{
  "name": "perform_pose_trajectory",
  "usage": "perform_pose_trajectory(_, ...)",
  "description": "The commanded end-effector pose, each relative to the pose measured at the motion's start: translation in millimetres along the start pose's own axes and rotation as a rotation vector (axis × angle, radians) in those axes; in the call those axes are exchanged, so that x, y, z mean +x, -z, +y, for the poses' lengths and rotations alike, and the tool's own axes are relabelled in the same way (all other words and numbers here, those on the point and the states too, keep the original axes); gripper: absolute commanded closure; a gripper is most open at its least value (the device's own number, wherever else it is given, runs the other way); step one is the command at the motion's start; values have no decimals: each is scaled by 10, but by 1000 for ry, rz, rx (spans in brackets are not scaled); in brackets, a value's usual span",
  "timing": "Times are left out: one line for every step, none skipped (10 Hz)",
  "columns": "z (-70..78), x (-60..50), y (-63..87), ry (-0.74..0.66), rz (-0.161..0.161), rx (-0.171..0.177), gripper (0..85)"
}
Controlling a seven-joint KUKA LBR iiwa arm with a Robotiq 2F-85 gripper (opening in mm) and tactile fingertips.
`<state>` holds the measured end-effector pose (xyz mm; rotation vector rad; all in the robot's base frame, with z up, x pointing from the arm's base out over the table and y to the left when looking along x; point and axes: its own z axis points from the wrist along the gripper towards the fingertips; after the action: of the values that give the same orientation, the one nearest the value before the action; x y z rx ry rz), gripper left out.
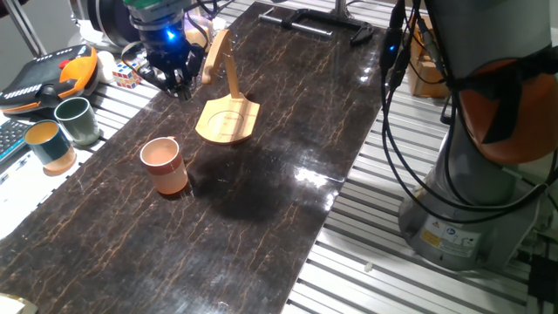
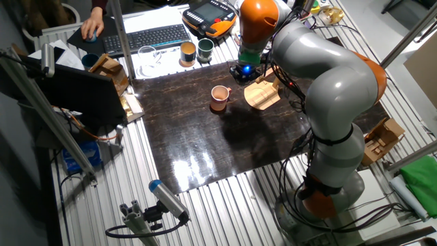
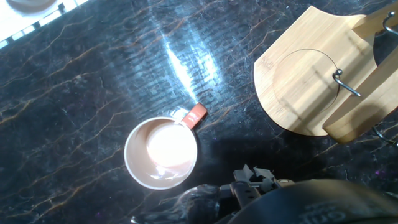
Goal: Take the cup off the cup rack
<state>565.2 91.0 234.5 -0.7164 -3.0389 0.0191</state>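
Observation:
The salmon-pink cup [image 1: 163,164] stands upright on the dark marble table [image 1: 261,218], free of the rack, with its handle to one side. It also shows in the other fixed view [image 2: 219,97] and in the hand view [image 3: 163,152]. The light wooden cup rack [image 1: 228,120] stands just right of it, its curved arm bare; the rack also shows in the other fixed view [image 2: 262,96] and the hand view [image 3: 305,93]. My gripper [image 1: 177,87] hangs above the table behind the cup and left of the rack's arm. It is shut and holds nothing.
A dark green cup [image 1: 77,119] and a teal cup with tan inside [image 1: 48,144] stand off the table's left edge. An orange teach pendant [image 1: 52,74] and a puzzle cube [image 1: 128,74] lie behind them. The arm's base [image 1: 471,201] and cables stand at the right.

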Motion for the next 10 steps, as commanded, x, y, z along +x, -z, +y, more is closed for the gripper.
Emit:
perform_pose_trajectory(-6,0,2,2,-1,1,843)
perform_pose_trajectory(-15,-1,1,5,-1,0,843)
perform_pose_trajectory(-18,-1,-1,5,-1,0,843)
perform_pose_trajectory(-19,2,0,5,-1,0,843)
perform_pose_trajectory(-21,7,2,5,1,1,843)
perform_pose_trajectory(-29,14,4,6,0,2,843)
perform_pose_trajectory(-48,17,2,9,-2,6,843)
perform_pose_trajectory(-67,23,-2,11,-1,5,843)
perform_pose_trajectory(-74,34,0,11,-1,5,843)
perform_pose_trajectory(-75,42,1,11,0,5,843)
